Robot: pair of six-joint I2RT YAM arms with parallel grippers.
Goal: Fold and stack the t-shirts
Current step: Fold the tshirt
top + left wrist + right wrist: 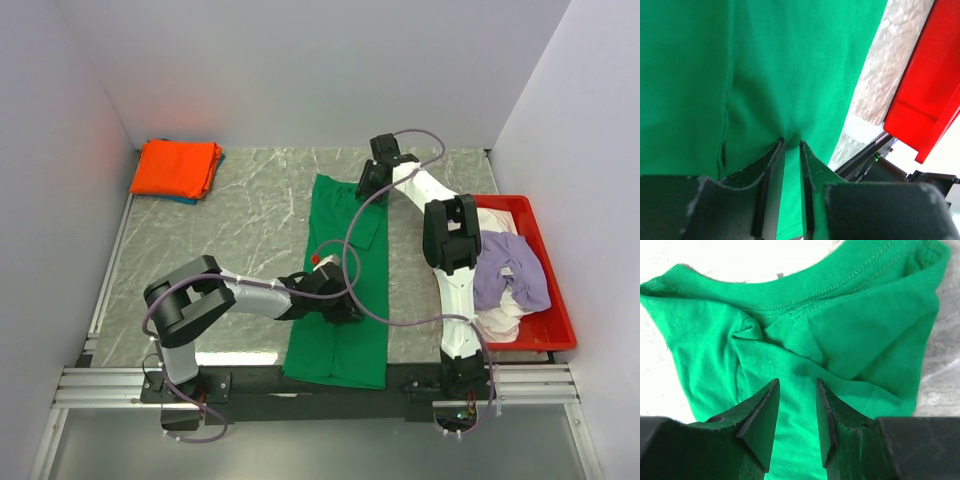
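Up close with our two-armed table robot: we see a left arm [250,293] of silver-grey tube set between bulky black joint housings, and a right arm [455,305] of white links with black joints. Thin lilac-grey cables [415,322] loop loosely along both. Each ends in black, wedge-shaped fingers [762,415] with rough, grainy inner faces.

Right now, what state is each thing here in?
Bright green cloth t-shirt: folded lengthwise, laid out long.
Orange cloth t-shirt: folded, stacked on a blue one.
Lilac cloth t-shirt and white cloth t-shirt: crumpled in red plastic tray.
Left hand: slightly open, just over green t-shirt.
Right hand: open, at its collar.
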